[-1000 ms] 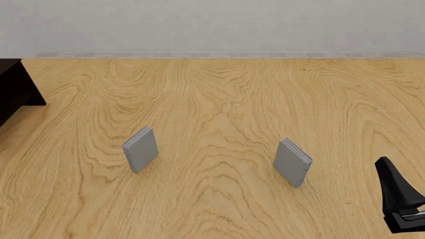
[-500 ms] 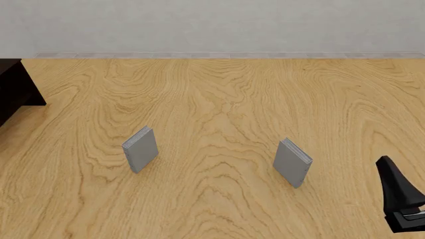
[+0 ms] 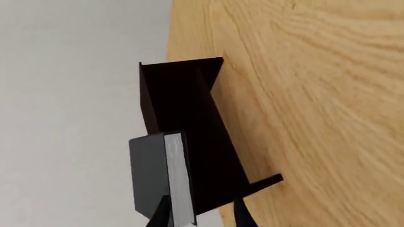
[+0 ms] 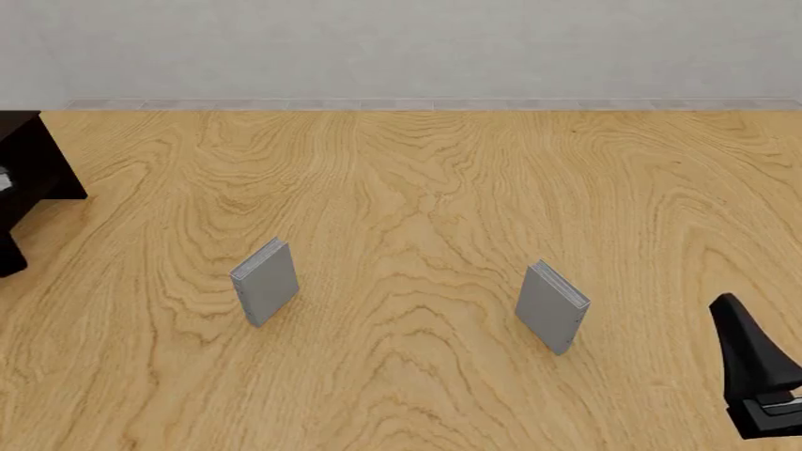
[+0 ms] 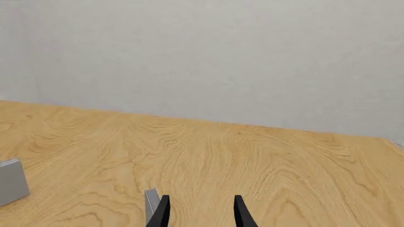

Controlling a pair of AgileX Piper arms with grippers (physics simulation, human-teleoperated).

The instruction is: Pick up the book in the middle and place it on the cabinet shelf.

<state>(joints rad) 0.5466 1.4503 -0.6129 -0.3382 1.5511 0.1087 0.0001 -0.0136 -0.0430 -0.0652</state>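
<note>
Left claw (image 3: 196,218) now brings the book (image 3: 158,177) to the cabinet shelf (image 4: 28,164).

- My left gripper (image 3: 196,218) shows only in the left wrist view: two dark fingertips (image 3: 160,217) at the frame edge, jaws parted around the book (image 3: 161,177) at its page-edge end.
- My left arm is outside the front view.
- My right gripper (image 5: 199,212) has its jaws parted, with nothing between the fingers.
- My right arm (image 4: 756,371) sits low at the table's near right corner, a dark tapered link over a grey-and-black base part.
</note>
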